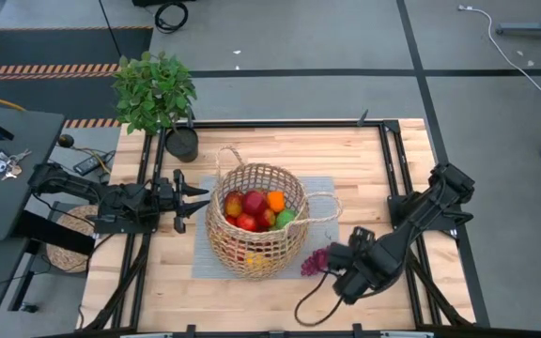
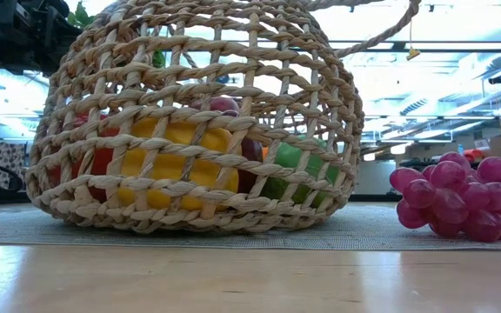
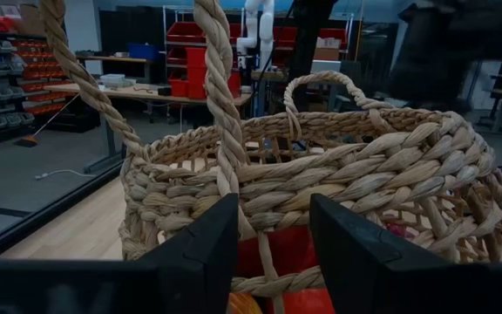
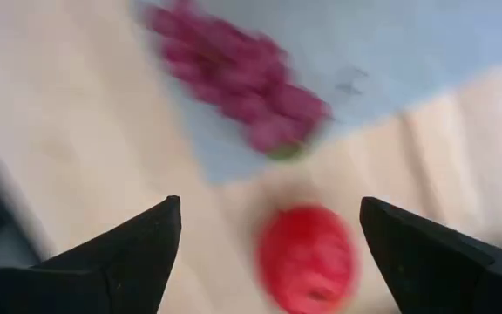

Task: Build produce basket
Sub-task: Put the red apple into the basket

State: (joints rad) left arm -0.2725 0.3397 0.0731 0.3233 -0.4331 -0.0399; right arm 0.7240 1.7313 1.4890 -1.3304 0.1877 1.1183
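The tan wicker basket [image 1: 256, 235] sits upright on a grey mat [image 1: 205, 261] at mid-table. It holds produce: red apples [image 1: 249, 208], an orange [image 1: 276, 200], a green piece [image 1: 285, 218] and a yellow piece [image 2: 174, 165]. My left gripper [image 3: 271, 228] is level at the basket's left wall, open, with a handle strand [image 3: 234, 166] between its fingers. My right gripper [image 4: 270, 202] points down, open, above a red fruit [image 4: 308, 259] lying on the wood. A purple grape bunch [image 4: 238, 83] lies on the mat's corner just beyond that fruit. My left gripper stands level against the basket's left wall [image 3: 277, 187], below the handle, with one finger on each side of the handle strand. I cannot tell whether the fingers touch the wicker.
A leafy potted plant [image 1: 155, 89] in a black pot [image 1: 182, 143] stands at the table's far left corner. A black cable [image 1: 310, 305] loops near the front edge under the right arm. The grape bunch [image 2: 464, 196] lies to the right of the basket.
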